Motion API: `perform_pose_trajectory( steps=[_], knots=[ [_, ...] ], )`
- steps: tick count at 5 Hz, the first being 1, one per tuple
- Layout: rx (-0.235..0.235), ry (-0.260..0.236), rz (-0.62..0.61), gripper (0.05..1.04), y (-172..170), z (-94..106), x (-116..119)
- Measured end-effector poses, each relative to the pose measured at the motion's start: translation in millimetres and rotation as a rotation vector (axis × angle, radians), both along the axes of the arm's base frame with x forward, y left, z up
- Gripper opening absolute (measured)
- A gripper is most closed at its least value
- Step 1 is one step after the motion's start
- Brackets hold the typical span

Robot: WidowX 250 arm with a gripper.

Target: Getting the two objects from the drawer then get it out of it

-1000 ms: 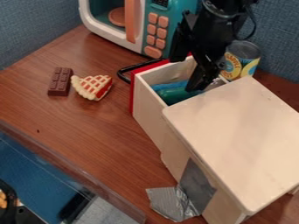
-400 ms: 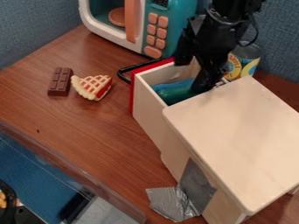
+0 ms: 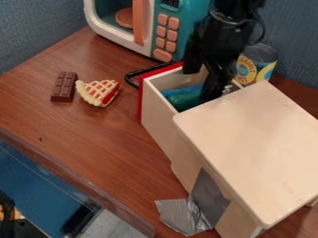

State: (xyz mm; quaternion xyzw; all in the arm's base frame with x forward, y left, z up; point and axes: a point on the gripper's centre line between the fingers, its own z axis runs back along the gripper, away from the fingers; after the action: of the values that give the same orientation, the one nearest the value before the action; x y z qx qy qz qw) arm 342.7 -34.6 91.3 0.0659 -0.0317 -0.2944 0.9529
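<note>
I see one black gripper above and partly inside one open wooden drawer; its two fingers stand apart, released. In this drawer lie two smooth things, one blue thing and one green thing; what exactly they are, I cannot tell. On the wood-grain table there are one ridged chocolate bar and, just beside it, one pie slice with lattice top. Behind are one toy microwave and one round can with printed label. Crinkled silver tape is on the cabinet.
</note>
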Motion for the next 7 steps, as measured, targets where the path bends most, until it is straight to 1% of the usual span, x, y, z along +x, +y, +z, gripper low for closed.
perform_pose_trajectory(
  steps=[2, 4, 5, 6, 7],
  knots=[
    [0.009, 0.036, -0.003, 1.000, 9, -11.0, 0],
    [0.021, 0.054, 0.011, 1.000, 15, -19.2, 0],
    [0.027, 0.051, 0.013, 1.000, 16, -20.3, 1],
    [0.033, 0.065, 0.017, 1.000, 16, -27.9, 1],
    [0.002, 0.073, 0.021, 0.950, 17, -28.5, 0]
  ],
)
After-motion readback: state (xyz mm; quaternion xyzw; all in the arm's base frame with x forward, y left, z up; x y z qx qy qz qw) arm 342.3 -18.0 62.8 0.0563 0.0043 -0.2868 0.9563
